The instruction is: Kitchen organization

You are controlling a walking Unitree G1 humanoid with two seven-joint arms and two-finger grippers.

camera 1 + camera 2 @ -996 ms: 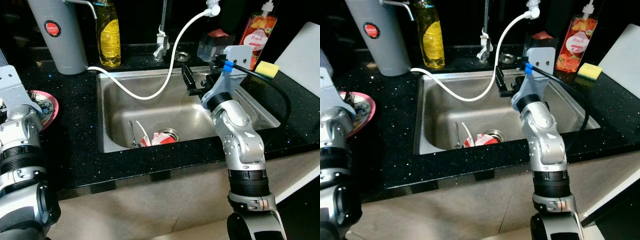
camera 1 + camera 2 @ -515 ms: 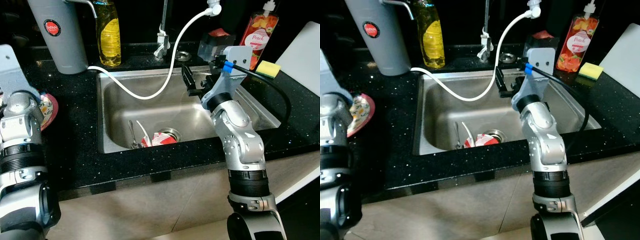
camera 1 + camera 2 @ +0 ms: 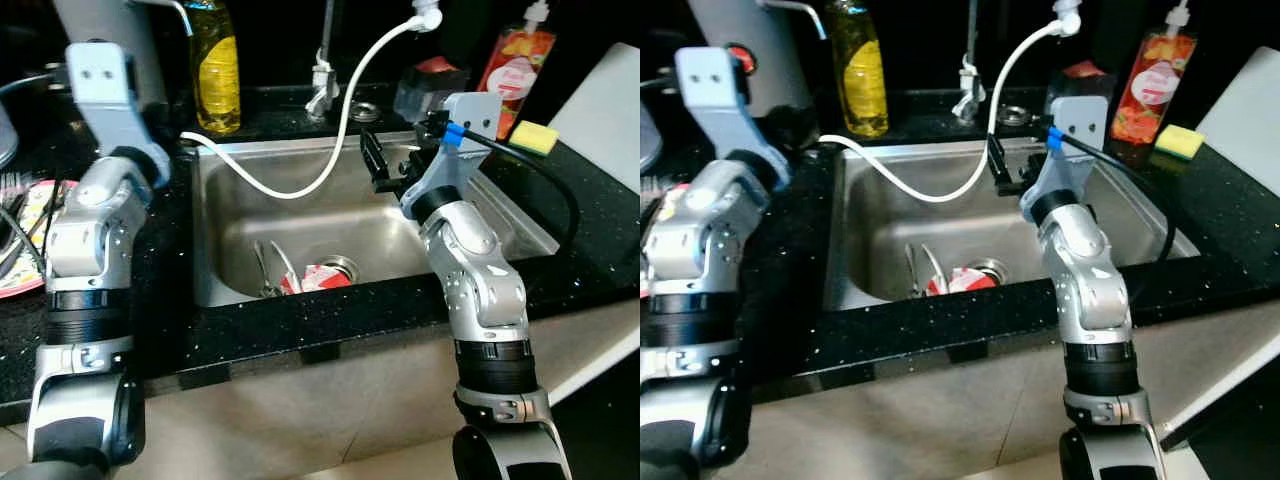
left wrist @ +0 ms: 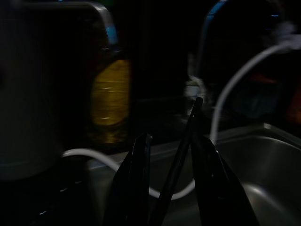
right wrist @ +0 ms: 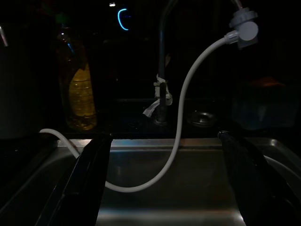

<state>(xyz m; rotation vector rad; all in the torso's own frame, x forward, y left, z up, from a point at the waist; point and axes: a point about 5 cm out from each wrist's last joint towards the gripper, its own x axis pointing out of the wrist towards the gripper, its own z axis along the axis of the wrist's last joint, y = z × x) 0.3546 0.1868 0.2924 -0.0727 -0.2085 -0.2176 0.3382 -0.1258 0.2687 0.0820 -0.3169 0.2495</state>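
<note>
Utensil, thin, dark and hard to identify, sits pinched between your left gripper's fingers, its long axis running toward 12 o'clock past the fingertips, at the sink's 9 o'clock rim. Your right gripper hangs spread wide over the basin's 1 o'clock side. Cutlery lies by the drain, handles toward 11 o'clock, beneath a white hose.

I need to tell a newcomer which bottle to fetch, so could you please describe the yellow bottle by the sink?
Start at the steel sink set in the black counter and look to its back left corner. There the yellow bottle stands upright beside a tall grey jug. Its clear yellow liquid sets it apart from the orange pump bottle on the right.
</note>
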